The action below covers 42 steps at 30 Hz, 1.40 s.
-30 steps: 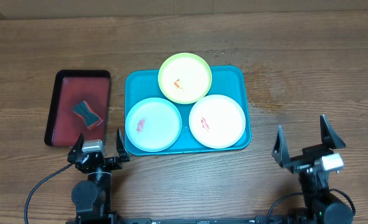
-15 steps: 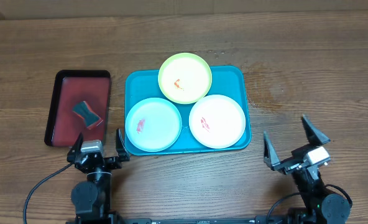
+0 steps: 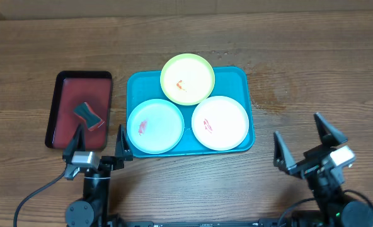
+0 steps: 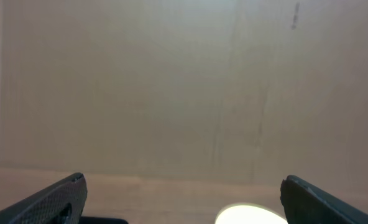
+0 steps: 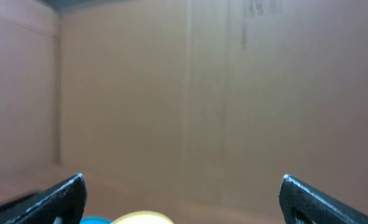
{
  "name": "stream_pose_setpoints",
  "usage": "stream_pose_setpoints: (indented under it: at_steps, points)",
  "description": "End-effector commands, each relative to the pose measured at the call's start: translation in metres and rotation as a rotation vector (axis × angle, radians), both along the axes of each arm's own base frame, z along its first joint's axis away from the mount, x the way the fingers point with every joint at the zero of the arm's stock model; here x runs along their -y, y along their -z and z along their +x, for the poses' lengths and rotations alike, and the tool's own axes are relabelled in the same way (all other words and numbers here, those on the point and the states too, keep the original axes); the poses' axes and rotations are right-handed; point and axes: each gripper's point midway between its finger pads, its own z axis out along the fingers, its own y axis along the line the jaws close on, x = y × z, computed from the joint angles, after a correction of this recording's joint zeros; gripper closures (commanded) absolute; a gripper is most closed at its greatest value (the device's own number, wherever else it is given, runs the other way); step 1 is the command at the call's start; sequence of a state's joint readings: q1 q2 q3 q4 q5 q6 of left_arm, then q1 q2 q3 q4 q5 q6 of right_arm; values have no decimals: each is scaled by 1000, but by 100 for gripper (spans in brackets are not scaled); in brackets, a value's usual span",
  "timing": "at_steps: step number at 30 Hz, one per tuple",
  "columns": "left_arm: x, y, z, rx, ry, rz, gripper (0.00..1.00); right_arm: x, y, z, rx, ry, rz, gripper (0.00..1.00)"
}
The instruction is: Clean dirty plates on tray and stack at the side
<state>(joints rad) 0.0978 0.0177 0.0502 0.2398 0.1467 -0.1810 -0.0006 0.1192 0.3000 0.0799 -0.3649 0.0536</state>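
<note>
Three plates lie on the turquoise tray (image 3: 240, 79): a yellow-green plate (image 3: 188, 78) at the back, a light blue plate (image 3: 155, 125) at front left and a white plate (image 3: 220, 122) at front right. Each carries a red smear. My left gripper (image 3: 97, 139) stands open near the table's front edge, left of the tray. My right gripper (image 3: 303, 137) stands open at the front right, clear of the tray. Both wrist views look at a brown wall, with part of one plate (image 5: 140, 218) at the bottom edge of each.
A dark red tray (image 3: 63, 101) with a black rim lies left of the turquoise tray and holds a dark teal sponge (image 3: 88, 115). Bare wooden table surrounds both trays. A black cable (image 3: 38, 189) runs from the left arm's base.
The left gripper has risen and tilted, its fingers spreading toward the red tray's front edge. The right gripper swung left, then back to the right. Plates and trays have not moved.
</note>
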Motion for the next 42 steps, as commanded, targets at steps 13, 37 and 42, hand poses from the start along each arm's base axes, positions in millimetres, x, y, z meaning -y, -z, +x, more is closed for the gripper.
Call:
stream_pose_setpoints:
  at_steps: [13,37,42]
  points:
    - [38,-62,64,-589,281,130,0,-44,-25,97,-787,-323,-15,0]
    - [-134,73,144,-1183,-271,-443,0,-93,61,145,-1366,-64,-76,0]
    - [-151,98,152,-1220,-343,-426,0,-120,40,154,-1287,-220,-20,0]
